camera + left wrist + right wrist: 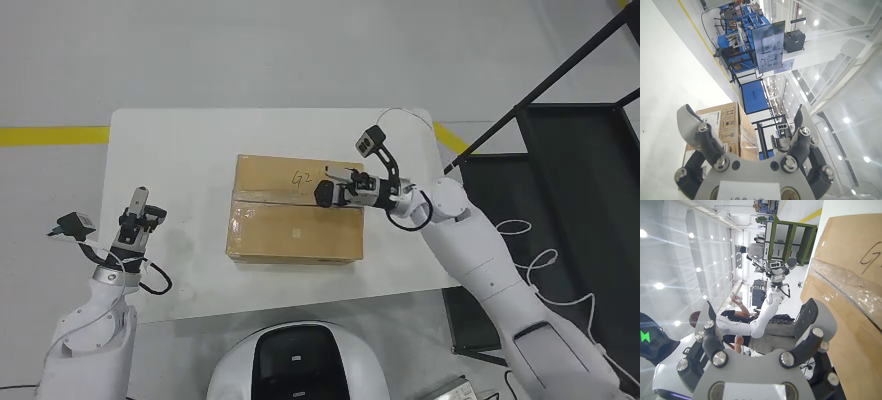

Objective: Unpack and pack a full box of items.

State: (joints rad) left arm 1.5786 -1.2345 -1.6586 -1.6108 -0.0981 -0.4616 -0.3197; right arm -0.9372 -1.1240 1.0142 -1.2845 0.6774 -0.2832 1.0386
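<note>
Top view has the cardboard box (pixel 295 220) sitting shut in the middle of the white table (pixel 170 150), its 2 top flaps meeting at a seam covered with clear tape (pixel 290 201) and a handwritten mark (pixel 300 178) on the far flap. The right gripper (pixel 325 192) is low over the box's lid, near the seam at the right end, with its 2 fingers spread apart and nothing between them. From the right wrist view one ribbed finger pad (pixel 806 317) sits close alongside the lid, though whether it touches the cardboard I can't make out. Over on the other side, the left gripper (pixel 140 215) hangs above bare table, well apart from the box, its fingers likewise wide and holding nothing. Its own wrist view looks past those fingers at the box's end face, which carries printed labels (pixel 726 123).
</note>
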